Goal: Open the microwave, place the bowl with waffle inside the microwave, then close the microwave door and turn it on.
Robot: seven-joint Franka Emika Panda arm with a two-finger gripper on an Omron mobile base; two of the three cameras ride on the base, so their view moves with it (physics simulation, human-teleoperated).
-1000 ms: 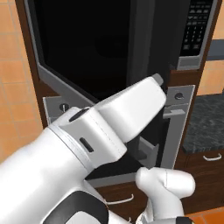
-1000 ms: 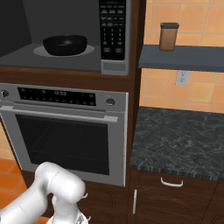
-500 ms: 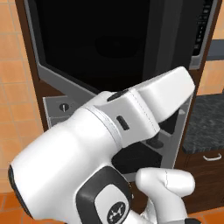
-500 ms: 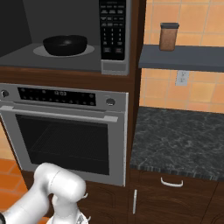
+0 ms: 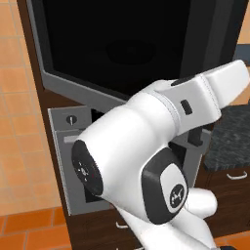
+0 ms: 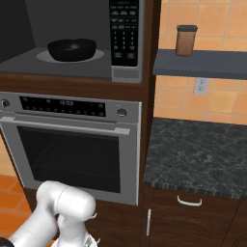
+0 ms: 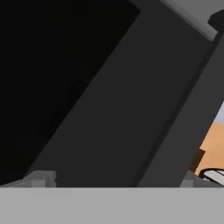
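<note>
The microwave (image 6: pixel 126 72) stands open, its black keypad (image 6: pixel 126 31) at the right of the grey cavity. On the round turntable (image 6: pixel 94 56) inside sits the black bowl (image 6: pixel 71 48); the waffle in it is hidden by the rim. The microwave door (image 5: pixel 122 44), a wide dark glass panel, is swung out, and my white arm (image 5: pixel 161 132) crosses in front of it. In the hand view my gripper (image 7: pixel 113 180) is close against the door's dark glass (image 7: pixel 52 65) and grey frame (image 7: pixel 144 109), its tips far apart with nothing between them.
Below the microwave is the silver oven (image 6: pixel 72 144) with a bar handle. To its right lie a dark stone counter (image 6: pixel 198 149), drawers with a white handle (image 6: pixel 189 200), and a shelf with a brown jar (image 6: pixel 186 40).
My arm has swung up and to the right across the open door in the left base view. The bowl and the base have not moved.
</note>
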